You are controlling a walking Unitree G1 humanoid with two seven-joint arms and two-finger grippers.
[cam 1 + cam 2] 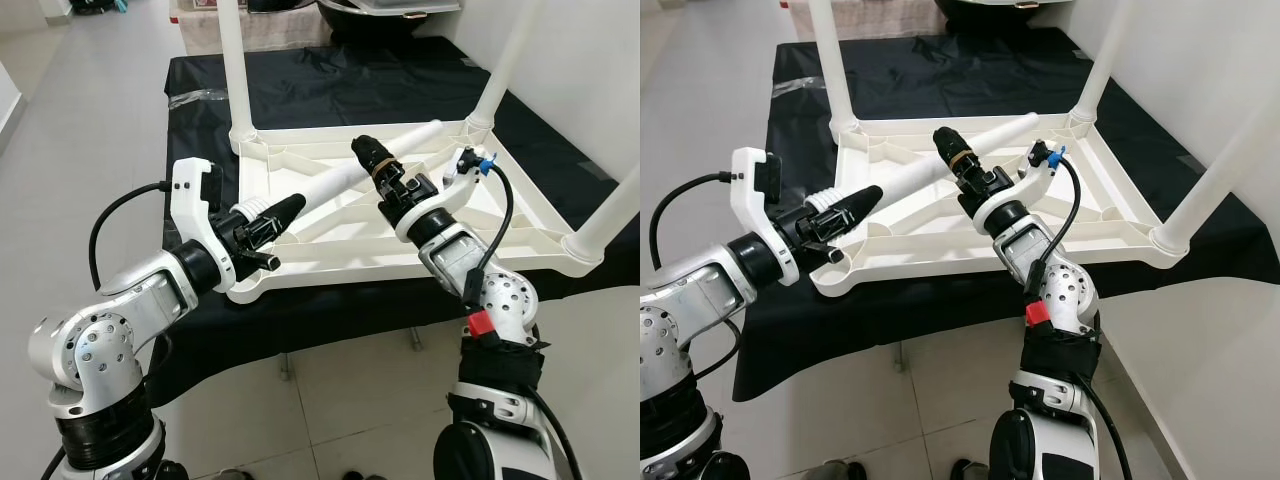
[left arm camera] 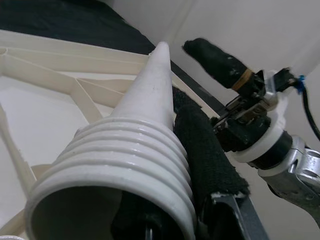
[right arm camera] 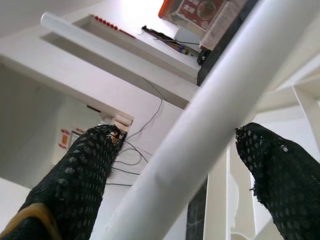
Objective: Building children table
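A white children's table [image 1: 330, 262] lies upside down on a black cloth. A loose white table leg [image 1: 340, 180] slants across its underside. My left gripper [image 1: 268, 222] is shut on the leg's threaded end [image 2: 115, 165], well above the table's near left corner socket [image 1: 830, 256]. My right gripper [image 1: 385, 168] straddles the middle of the same leg and is open. In the right wrist view its fingers [image 3: 80, 170] stand on either side of the leg [image 3: 210, 120] with a gap. Three legs stand upright in the other corners.
The black cloth [image 1: 300, 80] covers a low platform under the table. Upright legs rise at the back left [image 1: 235, 70], back right [image 1: 505, 65] and near right [image 1: 610, 220]. Tiled floor [image 1: 90, 120] lies to the left, a white wall to the right.
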